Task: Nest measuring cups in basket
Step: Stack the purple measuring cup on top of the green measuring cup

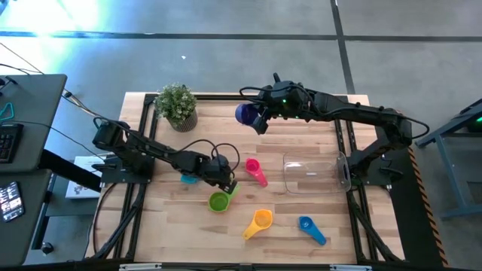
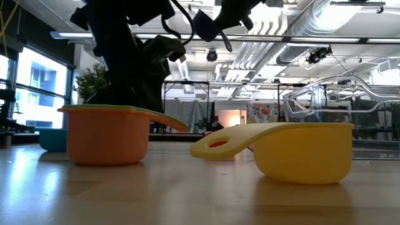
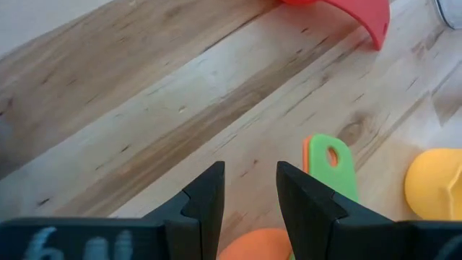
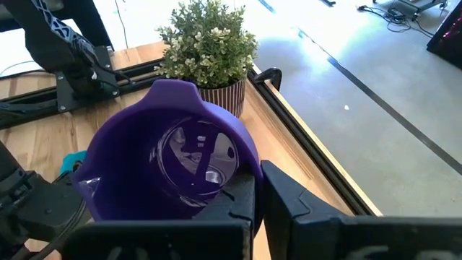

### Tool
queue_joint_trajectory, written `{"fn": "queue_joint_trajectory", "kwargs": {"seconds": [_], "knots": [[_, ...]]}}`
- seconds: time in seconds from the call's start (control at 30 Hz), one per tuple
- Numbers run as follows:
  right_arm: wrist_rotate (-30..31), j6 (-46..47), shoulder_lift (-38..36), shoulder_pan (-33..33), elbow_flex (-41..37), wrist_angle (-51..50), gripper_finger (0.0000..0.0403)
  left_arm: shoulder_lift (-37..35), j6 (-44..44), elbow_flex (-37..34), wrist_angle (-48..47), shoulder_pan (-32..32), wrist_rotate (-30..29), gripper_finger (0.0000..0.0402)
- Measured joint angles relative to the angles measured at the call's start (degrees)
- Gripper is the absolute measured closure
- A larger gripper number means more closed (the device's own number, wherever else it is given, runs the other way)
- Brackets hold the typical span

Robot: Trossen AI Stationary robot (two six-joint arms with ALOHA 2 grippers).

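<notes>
The right gripper (image 1: 260,119) is up over the table's far side next to the plant, shut on the purple cup (image 4: 166,159), which shows dark in the low view (image 2: 203,25). The left gripper (image 3: 250,191) is open and hovers at mid-table (image 1: 228,184), just above the green cup (image 1: 219,201). That cup sits nested in a salmon-orange cup (image 2: 106,134). Standing on the table are the magenta cup (image 1: 254,168), the yellow-orange cup (image 1: 260,220) and the blue cup (image 1: 309,226). The teal cup (image 1: 188,178) is half hidden under the left arm. The clear basket (image 1: 312,172) stands to the right. My right gripper holds the purple cup at the wall nearest the fingers (image 4: 231,184); the fingers themselves cover the exact place. The cup is lifted clear of the table. It is tipped on its side, with its mouth facing back toward the wrist.
A potted plant (image 1: 178,105) stands at the far left of the table, close to the held cup. Black frame rails (image 1: 343,143) run along the table's sides. Bare wood lies between the magenta cup and the basket.
</notes>
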Motion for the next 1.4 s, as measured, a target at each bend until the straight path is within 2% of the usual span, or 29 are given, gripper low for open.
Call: {"fn": "queue_joint_trajectory", "kwargs": {"seconds": [0.33, 0.5, 0.8, 1.23, 1.4], "knots": [[0.04, 0.42, 0.02, 0.0, 0.0, 0.2, 0.0402, 0.0, 0.15, 0.0, 0.41, -1.46, 0.09, 0.0287], [0.04, 0.55, 0.02, 0.0, 0.0, 0.21, 0.0402, 0.02, 2.67, -0.01, 4.11, -1.7, 0.28, 0.0287], [0.09, 1.92, 0.02, 0.0, 0.0, 0.22, 0.0402, 0.02, 3.43, 0.0, 5.32, -2.54, 3.3, 0.0287], [0.09, 2.08, 0.04, 0.0, 0.0, 0.07, 0.0402, -0.57, 4.54, 0.62, 6.43, -2.23, -0.52, 0.0287], [0.09, 2.49, 0.04, 0.0, 0.0, -0.26, 0.0402, -0.55, 6.01, 0.61, 2.33, -1.02, -1.09, 0.0287]]}}
